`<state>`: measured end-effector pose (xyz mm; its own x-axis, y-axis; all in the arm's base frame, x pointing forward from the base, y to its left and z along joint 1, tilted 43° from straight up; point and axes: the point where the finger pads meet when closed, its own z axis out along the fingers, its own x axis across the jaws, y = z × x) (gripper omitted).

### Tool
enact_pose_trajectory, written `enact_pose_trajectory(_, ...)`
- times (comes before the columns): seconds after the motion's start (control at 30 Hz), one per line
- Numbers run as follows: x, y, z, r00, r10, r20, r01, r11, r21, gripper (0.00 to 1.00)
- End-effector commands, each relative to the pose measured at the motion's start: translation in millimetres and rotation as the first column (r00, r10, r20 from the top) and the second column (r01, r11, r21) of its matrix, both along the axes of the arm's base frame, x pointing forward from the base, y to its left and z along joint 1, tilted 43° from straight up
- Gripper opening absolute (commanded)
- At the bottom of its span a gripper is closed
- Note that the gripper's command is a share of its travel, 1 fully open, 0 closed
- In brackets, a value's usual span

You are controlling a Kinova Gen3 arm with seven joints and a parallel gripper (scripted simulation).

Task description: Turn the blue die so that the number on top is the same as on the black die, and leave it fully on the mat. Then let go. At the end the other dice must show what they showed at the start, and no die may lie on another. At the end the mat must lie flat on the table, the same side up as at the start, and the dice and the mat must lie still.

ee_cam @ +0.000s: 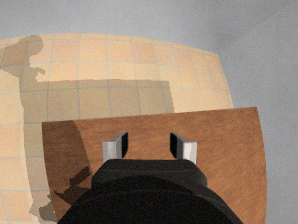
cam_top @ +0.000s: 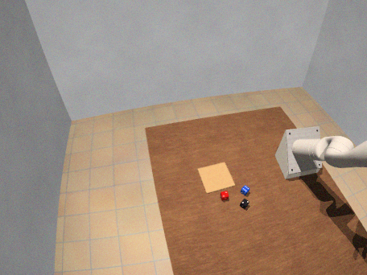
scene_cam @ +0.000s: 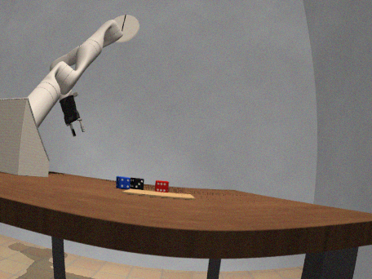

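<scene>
The blue die [cam_top: 245, 190] sits on the bare wooden table just right of the tan mat [cam_top: 216, 177], off the mat. The black die [cam_top: 244, 203] lies close in front of it, and the red die [cam_top: 224, 195] lies just off the mat's near right corner area. In the side view the blue die [scene_cam: 122, 182] and the black die [scene_cam: 137, 183] stand side by side, with the red die [scene_cam: 161, 186] further right behind the mat [scene_cam: 159, 192]. My gripper [scene_cam: 77, 129] is open and empty, high above the table near the arm base. The wrist view shows the open fingers and no dice.
The grey arm base block [cam_top: 299, 153] stands at the table's right edge, with the arm [scene_cam: 77, 53] folded above it. The table's edges are near in the side view.
</scene>
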<state>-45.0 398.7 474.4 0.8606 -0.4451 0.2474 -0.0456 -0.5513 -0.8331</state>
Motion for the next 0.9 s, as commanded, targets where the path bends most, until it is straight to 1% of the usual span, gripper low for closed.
enact_pose_trajectory(0.0, -0.2, 0, 0.6, 1.0, 0.0, -0.001, 0.0, 1.0, 0.001, 1.0)
enact_pose_trajectory(0.63, 0.5, 0, 0.9, 1.0, -0.001, -0.002, 0.001, 1.0, 0.002, 1.0)
enact_pose_trajectory(0.77, 7.1, -1, 4.2, 1.0, -0.017, -0.015, 0.017, 1.0, 0.013, 1.0)
enact_pose_trajectory(0.87, 19.7, -3, 10.1, 0.998, -0.046, -0.04, 0.048, 0.998, 0.033, 1.0)
